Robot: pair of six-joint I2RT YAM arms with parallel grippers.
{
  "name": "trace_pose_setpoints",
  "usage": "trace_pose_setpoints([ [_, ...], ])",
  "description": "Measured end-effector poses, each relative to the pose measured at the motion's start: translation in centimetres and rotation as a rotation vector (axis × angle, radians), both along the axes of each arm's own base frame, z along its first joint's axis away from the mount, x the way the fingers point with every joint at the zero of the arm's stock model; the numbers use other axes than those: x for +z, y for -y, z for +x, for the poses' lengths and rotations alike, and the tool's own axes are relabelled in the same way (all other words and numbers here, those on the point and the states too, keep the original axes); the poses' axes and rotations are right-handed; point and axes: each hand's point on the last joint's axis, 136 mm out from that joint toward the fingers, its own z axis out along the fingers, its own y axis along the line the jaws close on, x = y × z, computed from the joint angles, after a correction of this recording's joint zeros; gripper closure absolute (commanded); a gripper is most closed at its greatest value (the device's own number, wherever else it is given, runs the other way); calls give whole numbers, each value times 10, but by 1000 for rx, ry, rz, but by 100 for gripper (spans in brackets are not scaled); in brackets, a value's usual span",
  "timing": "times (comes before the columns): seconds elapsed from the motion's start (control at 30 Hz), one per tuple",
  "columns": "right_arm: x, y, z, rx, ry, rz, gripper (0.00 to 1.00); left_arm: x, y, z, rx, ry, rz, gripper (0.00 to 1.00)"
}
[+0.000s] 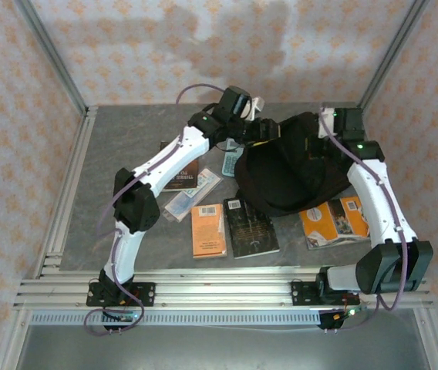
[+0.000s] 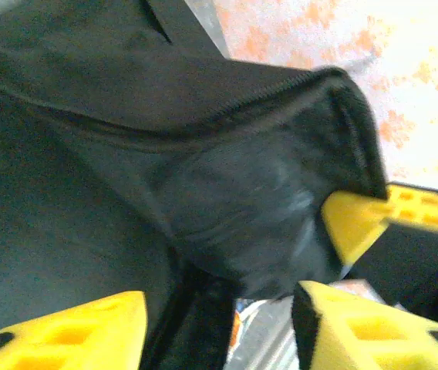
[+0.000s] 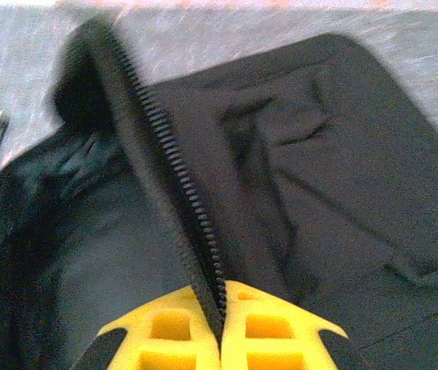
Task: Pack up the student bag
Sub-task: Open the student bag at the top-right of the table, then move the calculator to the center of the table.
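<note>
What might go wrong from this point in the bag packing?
1. The right gripper pinches only the thin zipper edge of the student bag; it may slip and the opening sag shut.
2. The left gripper stands open close beside that rim and could snag the fabric.

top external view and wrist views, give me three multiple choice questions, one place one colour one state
1. Where does the black soft fabric backpack lie from the thin orange paperback book? A right and farther back; B left and nearer; C beneath it.
2. The fingers of the right gripper are: A red; B yellow; C blue.
3. The right gripper is: A wide open; B shut on a book; C shut on the backpack's zipper edge.
Answers: 1 A, the top view shows it there; 2 B, plain in the right wrist view; 3 C, the fingers meet on the zipper teeth.
</note>
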Motion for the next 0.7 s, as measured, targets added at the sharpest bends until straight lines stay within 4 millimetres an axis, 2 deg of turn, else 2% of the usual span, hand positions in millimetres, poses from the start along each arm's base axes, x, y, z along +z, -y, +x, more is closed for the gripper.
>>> trace_pose_setpoints([
  [0.13, 26, 9, 13, -77, 81, 44, 100, 42, -35, -2, 69, 84, 22, 43],
  [0.23, 41, 12, 20, -102, 116, 56, 100, 65, -64, -6, 124, 146, 57, 42],
  [0.27, 44, 15, 24, -121, 127, 55, 100, 67, -74, -9, 145, 152, 76, 42],
  [0.37, 44, 28, 31, -203, 142, 38, 100, 52, -102, -14, 203, 134, 162, 42],
  [0.47, 47, 44, 35, -296, 164, 32, 100, 24, -118, -11, 238, 98, 257, 42],
  [0.57, 53, 62, 38, -376, 195, 43, 100, -1, -122, -7, 242, 58, 318, 40],
  [0.7, 59, 85, 41, -486, 217, 36, 100, -43, -118, 9, 231, 1, 404, 37],
])
